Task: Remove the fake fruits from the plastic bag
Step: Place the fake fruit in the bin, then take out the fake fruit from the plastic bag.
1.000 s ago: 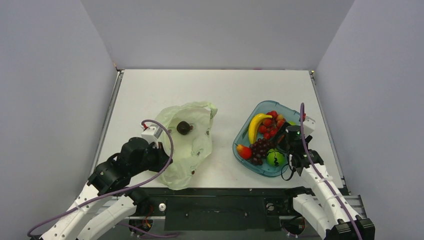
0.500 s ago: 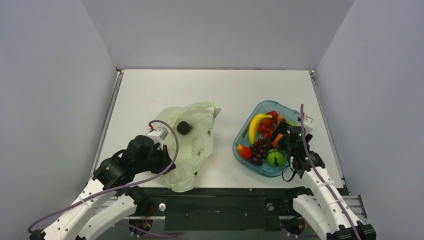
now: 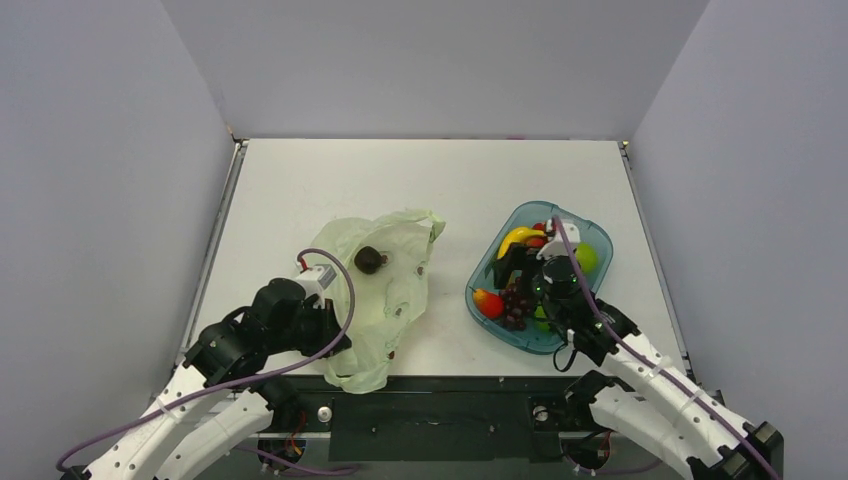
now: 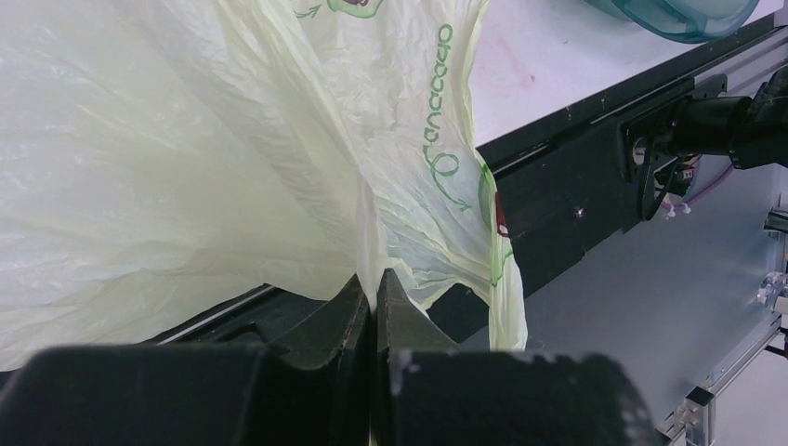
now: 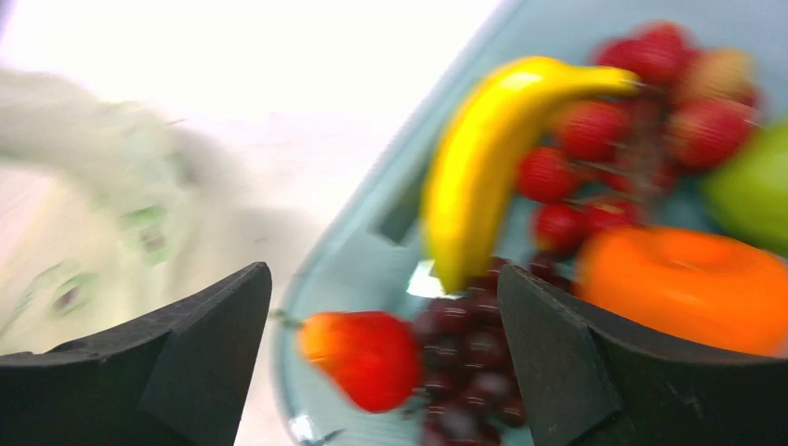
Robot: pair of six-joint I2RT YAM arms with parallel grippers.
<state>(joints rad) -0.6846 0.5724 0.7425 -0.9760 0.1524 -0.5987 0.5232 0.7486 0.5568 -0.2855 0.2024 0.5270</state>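
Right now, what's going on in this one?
The left gripper is shut on a fold of the plastic bag, pinching it at the near edge of the table. The right gripper hangs open over the blue tray, holding nothing. The banana, the orange fruit and the red fruit lie in the tray beside the grapes. A dark round shape shows on the bag; whether it is fruit, I cannot tell.
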